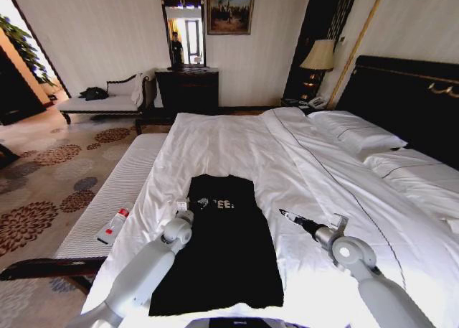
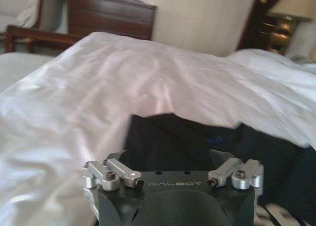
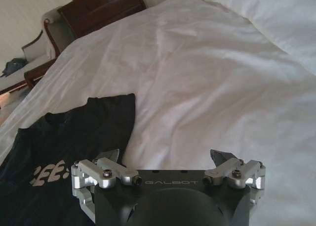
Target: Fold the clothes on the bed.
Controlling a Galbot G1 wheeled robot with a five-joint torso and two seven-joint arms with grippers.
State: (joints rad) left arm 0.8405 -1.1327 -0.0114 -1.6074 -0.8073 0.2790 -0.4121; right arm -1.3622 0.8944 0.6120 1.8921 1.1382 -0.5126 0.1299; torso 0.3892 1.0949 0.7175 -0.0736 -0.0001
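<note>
Black fabric: the T-shirt (image 1: 224, 249) lies flat on the white duvet (image 1: 237, 145), near the foot of the bed (image 1: 401, 91), collar end toward the dresser and hem toward the robot.
Shape of garment: a narrow upright panel in the head view, sides already turned in, with partial white lettering (image 1: 224, 205) near its upper end.
Left gripper (image 1: 192, 203): reached over the shirt's upper left corner, close by the lettering; in the left wrist view its two fingers (image 2: 117, 158) stand spread wide over dark cloth, with nothing between them.
Right gripper (image 1: 285, 214): held low over bare duvet just right of the shirt's upper right part, apart from the cloth; in the right wrist view the fingers (image 3: 109, 156) are likewise spread wide and hold nothing.
Shirt edge, right wrist view: the shirt's near side edge (image 3: 129, 122) runs just beside the left-hand finger, white bedding beyond it.
Bedside bench (image 1: 118, 191): a long white cushioned bench along the left side of the bed, carrying a small white bottle with a red cap (image 1: 113, 226).
Headboard: tall, dark, at far right behind the pillows.
Background: a dark dresser (image 1: 188, 90) with a mirror (image 1: 183, 30), a framed painting (image 1: 230, 8), a lit table lamp (image 1: 319, 55), and a white chaise (image 1: 107, 98) against the far wall.
</note>
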